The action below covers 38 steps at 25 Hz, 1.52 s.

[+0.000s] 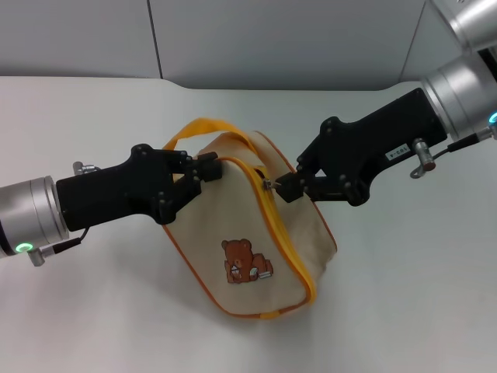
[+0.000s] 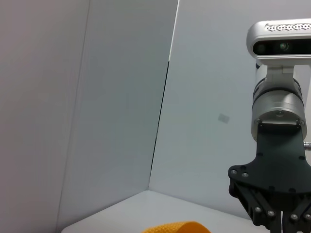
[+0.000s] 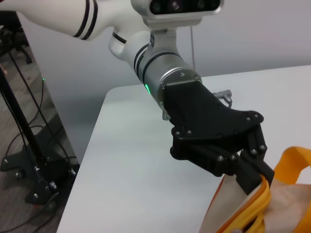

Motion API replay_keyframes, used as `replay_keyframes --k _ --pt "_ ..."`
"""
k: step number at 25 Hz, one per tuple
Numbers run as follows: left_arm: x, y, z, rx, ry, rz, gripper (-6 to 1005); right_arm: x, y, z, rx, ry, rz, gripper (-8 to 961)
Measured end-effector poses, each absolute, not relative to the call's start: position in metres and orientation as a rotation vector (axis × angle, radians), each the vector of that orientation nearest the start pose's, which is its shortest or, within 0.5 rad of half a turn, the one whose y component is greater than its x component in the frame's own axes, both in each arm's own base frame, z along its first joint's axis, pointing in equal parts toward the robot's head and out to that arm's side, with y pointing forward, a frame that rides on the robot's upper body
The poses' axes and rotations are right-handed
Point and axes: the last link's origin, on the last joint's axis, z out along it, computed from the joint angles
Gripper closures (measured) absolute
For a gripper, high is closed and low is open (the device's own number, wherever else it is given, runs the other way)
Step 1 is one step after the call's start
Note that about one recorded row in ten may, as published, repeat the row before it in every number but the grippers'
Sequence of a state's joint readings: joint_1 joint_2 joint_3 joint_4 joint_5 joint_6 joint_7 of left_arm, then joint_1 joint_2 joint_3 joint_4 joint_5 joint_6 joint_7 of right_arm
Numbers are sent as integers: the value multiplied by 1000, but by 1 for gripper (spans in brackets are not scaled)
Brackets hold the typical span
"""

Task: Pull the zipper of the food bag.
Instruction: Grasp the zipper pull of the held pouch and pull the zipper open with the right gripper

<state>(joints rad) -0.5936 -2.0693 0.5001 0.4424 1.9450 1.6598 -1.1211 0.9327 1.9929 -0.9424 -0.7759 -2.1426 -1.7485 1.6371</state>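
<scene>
The beige food bag (image 1: 256,233) with a brown bear print (image 1: 247,263) lies tilted on the white table, its orange strap handle (image 1: 203,126) arching over the far end. The orange-yellow zipper (image 1: 283,237) curves down its upper edge. My left gripper (image 1: 208,168) is shut on the bag's top corner beside the zipper's upper end; the right wrist view shows this grip (image 3: 255,177) on the fabric (image 3: 233,213). My right gripper (image 1: 281,186) is pinched on the small silver pull tab (image 1: 268,184), near the top of the track.
The white table (image 1: 404,311) stretches around the bag, with a grey wall (image 1: 279,39) behind it. The right wrist view shows the table's edge (image 3: 90,145) and a black stand with cables (image 3: 29,160) on the floor beyond.
</scene>
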Motion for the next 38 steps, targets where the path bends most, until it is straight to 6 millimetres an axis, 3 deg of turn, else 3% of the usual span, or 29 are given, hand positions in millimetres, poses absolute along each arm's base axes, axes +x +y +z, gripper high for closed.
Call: replay_keyframes --k 11,15,28,32,38 --pt "-243 330 -5 -2613 -448 -1046 947 120 391 9 -3177 492 233 952" --pt "-247 330 -2 -2550 -481 -1077 948 129 389 6 -3161 682 182 951" --pt "-261 336 1 -2380 -619 -1110 987 159 367 -6 -3222 900 149 952" --pt "-260 335 4 -2388 -625 -1126 992 161 369 -2 -3198 899 188 951" --pt "-263 331 23 -2443 -637 -1132 1000 160 377 5 -3134 904 264 952"
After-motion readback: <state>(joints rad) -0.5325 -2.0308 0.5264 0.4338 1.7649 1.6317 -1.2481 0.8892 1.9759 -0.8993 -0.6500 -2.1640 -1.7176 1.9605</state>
